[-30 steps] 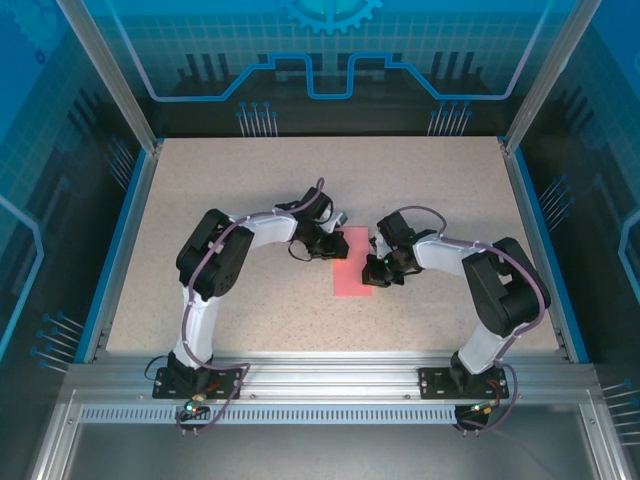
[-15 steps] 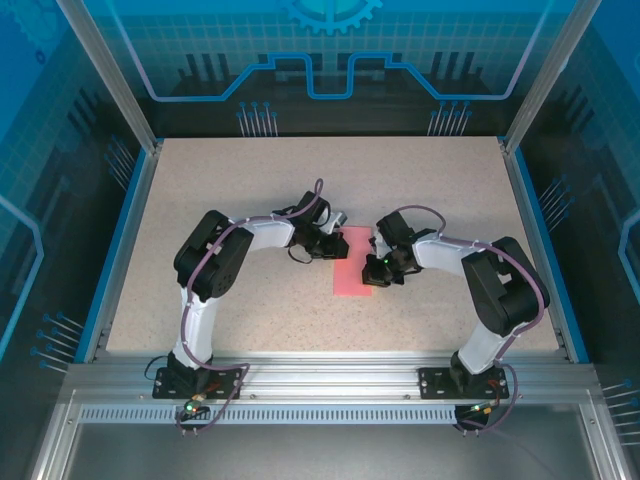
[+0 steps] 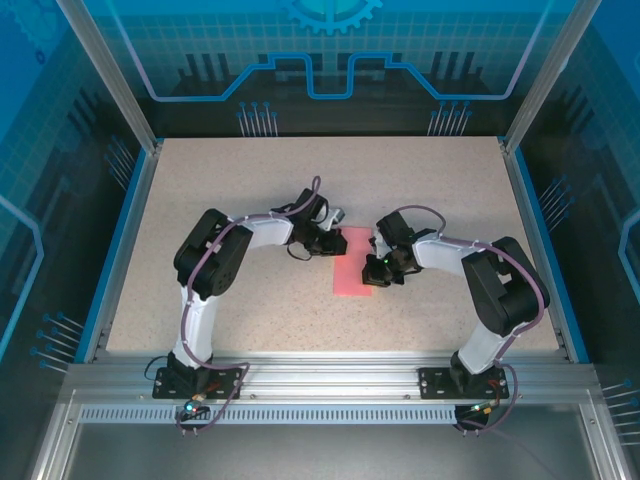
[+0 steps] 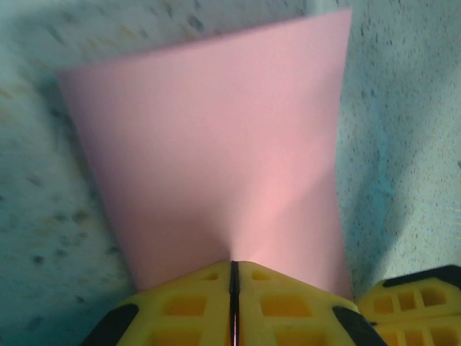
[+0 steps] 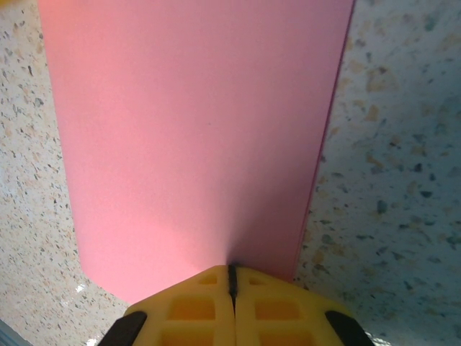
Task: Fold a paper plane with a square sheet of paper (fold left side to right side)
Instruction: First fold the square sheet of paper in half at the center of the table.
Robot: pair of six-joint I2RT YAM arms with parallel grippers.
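The square sheet of paper (image 3: pixel 351 275) lies folded in half as a narrow pink-red strip in the middle of the table. My left gripper (image 3: pixel 333 243) is at the strip's far left part. In the left wrist view its jaws (image 4: pixel 233 264) are slightly open, tips down on the pink paper (image 4: pixel 216 144), which bows slightly toward them. My right gripper (image 3: pixel 374 271) is at the strip's right edge. Its jaws (image 5: pixel 232 269) are shut, tips on the flat paper (image 5: pixel 194 130), with the doubled layer edge (image 5: pixel 320 173) just to their right.
The speckled beige tabletop (image 3: pixel 250 190) spreads all round the paper. Blue rails (image 3: pixel 118 250) edge it left and right, and an aluminium frame (image 3: pixel 320 375) runs along the near side by the arm bases.
Only the left gripper has crept a little. The paper has stayed in place.
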